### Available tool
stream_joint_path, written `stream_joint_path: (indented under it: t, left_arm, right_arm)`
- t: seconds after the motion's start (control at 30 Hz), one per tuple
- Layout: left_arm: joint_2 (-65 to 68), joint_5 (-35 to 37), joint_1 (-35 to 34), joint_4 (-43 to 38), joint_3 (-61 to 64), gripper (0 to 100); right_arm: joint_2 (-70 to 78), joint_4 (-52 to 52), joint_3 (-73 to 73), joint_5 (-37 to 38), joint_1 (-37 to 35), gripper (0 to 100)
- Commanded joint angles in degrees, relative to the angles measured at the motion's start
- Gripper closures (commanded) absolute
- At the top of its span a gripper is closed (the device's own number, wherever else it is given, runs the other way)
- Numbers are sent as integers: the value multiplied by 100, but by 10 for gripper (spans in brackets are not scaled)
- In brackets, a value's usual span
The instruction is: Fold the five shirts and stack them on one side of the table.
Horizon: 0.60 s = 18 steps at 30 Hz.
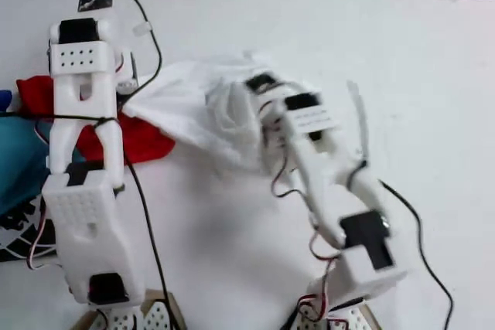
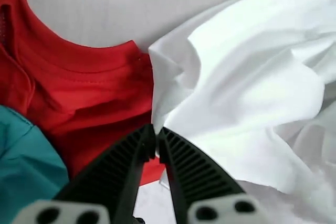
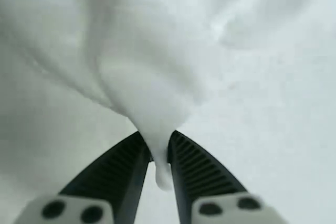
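Bunching is your main risk. Your right gripper (image 3: 157,150) is clamped on only a thin fold of the white shirt (image 1: 186,110), which lies crumpled mid-tabletop (image 1: 402,52) with one edge touching the red shirt (image 1: 143,137). Pull on that pinch and the fold may slip free, or the cloth may drag the red shirt along. Your left gripper (image 2: 156,137) has its jaws together where red meets white, with a corner of the white shirt held. Grab more there and you could catch both shirts. The teal shirt (image 2: 26,166) lies just beside the red one.
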Motion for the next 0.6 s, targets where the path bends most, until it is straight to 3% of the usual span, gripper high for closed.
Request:
stream_joint_path:
  t: [0.0,0.2,0.37,0.57]
  left_arm:
    - [-448,9,334,246,-75,974]
    - [-765,9,1134,501,-189,974]
    - [-1275,9,1662,519,-145,969]
    - [-1626,-79,1723,501,1182,854]
  right_arm:
    - [-927,66,-440,-9,681,981]
    - [-1587,-57,-738,62,1437,981]
    - [-1692,-40,-747,624,2018,981]
    - [-1701,-57,-774,985,2809,981]
